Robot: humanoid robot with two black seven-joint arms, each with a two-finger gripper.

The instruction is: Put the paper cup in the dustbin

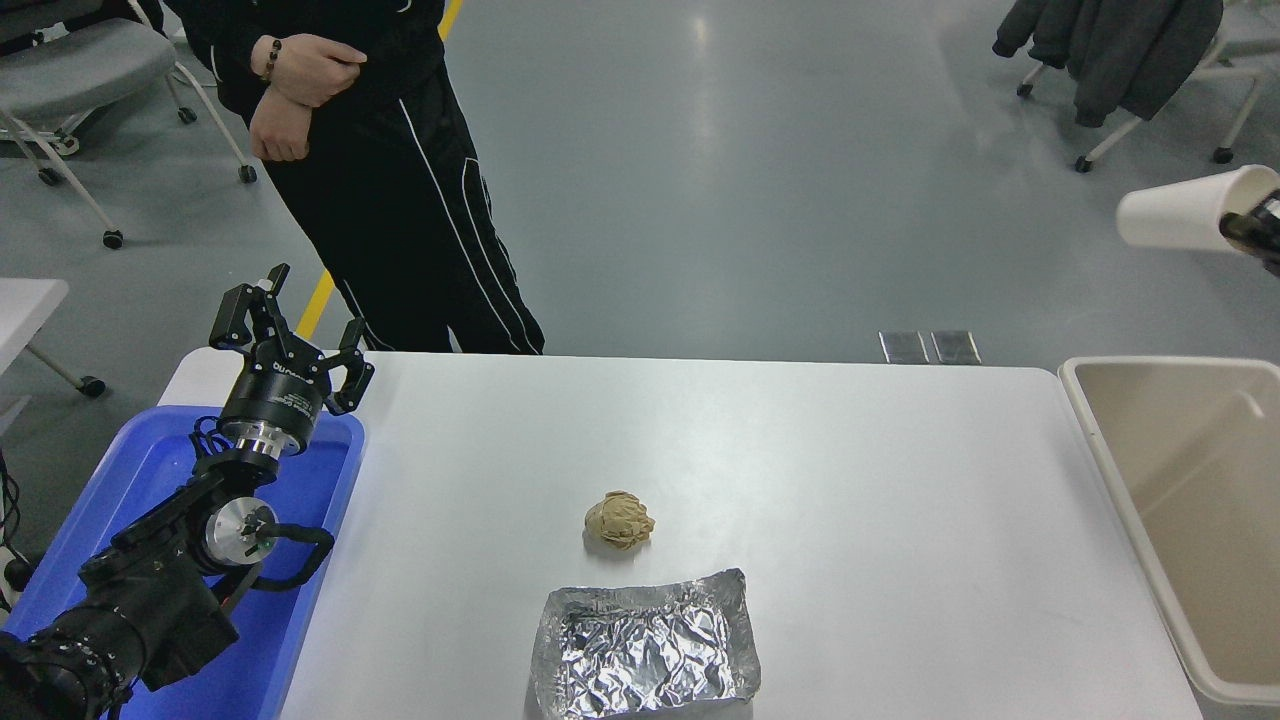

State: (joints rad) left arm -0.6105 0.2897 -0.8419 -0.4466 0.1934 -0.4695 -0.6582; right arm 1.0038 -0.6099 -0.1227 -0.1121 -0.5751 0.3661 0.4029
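The white paper cup (1185, 211) hangs on its side high at the far right edge of the head view, its base pointing left. My right gripper (1256, 226) is shut on the cup's rim; only its black tip shows at the frame edge. The cup is above and beyond the beige dustbin (1105, 458), which stands at the table's right end with its inside showing. My left gripper (290, 322) is open and parked over the blue bin at the lower left.
A crumpled tan paper ball (619, 520) and a foil tray (646, 648) lie on the white table (850, 480). A blue bin (160, 470) stands at the left. A person (380, 180) stands at the far left side.
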